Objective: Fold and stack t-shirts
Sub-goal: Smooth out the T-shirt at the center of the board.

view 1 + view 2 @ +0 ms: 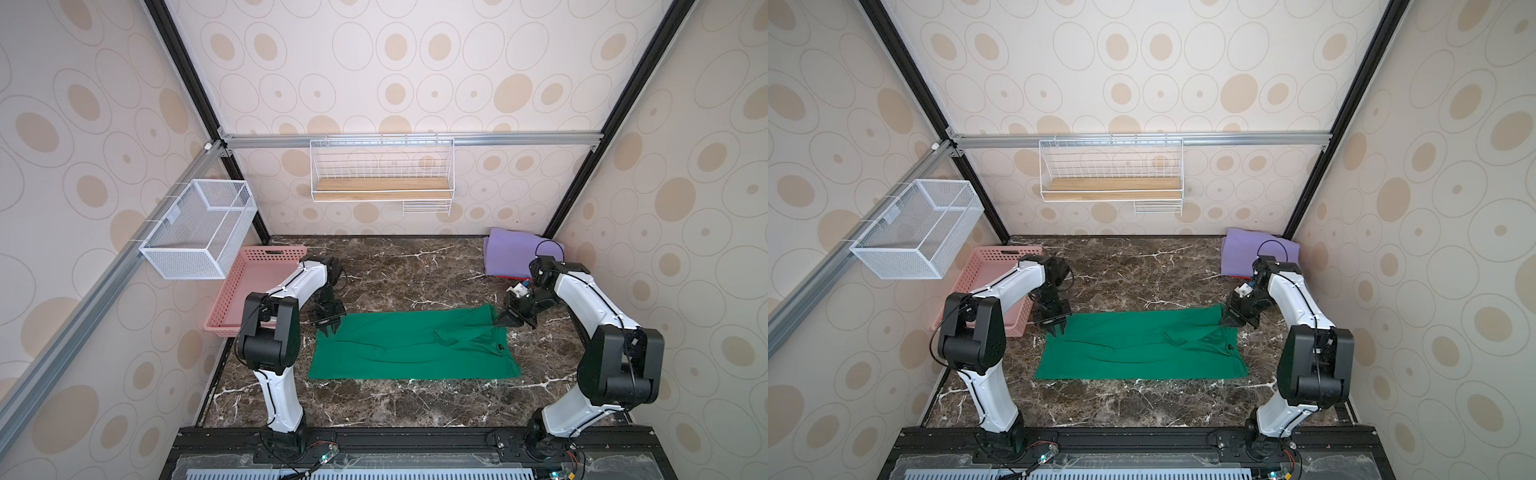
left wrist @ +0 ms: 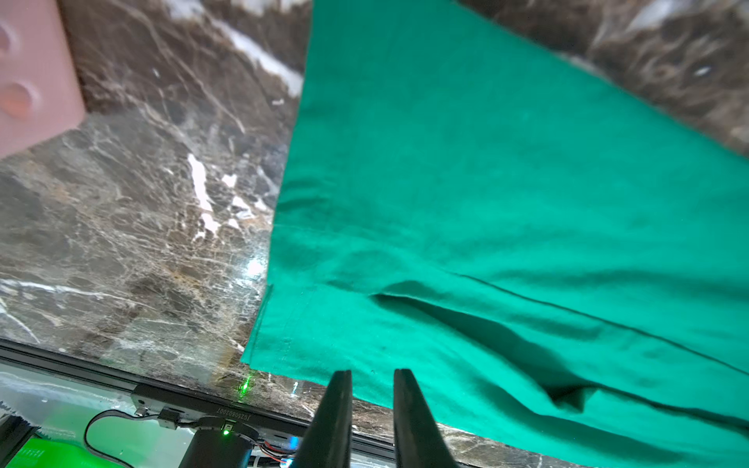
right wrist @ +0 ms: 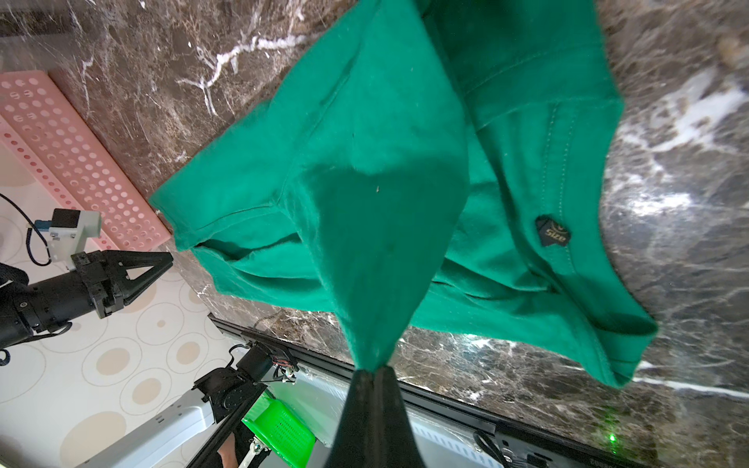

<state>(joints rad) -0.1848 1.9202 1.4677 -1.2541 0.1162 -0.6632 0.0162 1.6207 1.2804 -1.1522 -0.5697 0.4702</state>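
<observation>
At the middle of the marble table [image 1: 415,266] lies the green t-shirt [image 1: 399,353], spread out, its folding only begun. The right gripper [image 1: 498,323] is closed on a fold near its right end, lifted a little. The left gripper [image 1: 330,329] hovers at the far left corner, fingers [image 2: 334,409] slightly apart, gripping nothing visible. Far right, the lavender t-shirt [image 1: 513,253] lies folded on a red t-shirt [image 1: 505,277]: two seem done. The pink basket [image 1: 270,250] at left looks empty.

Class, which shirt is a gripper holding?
The green shirt, spread mid-table: the right gripper pinches a fold of it. The purple shirt lies folded in the far corner.
</observation>
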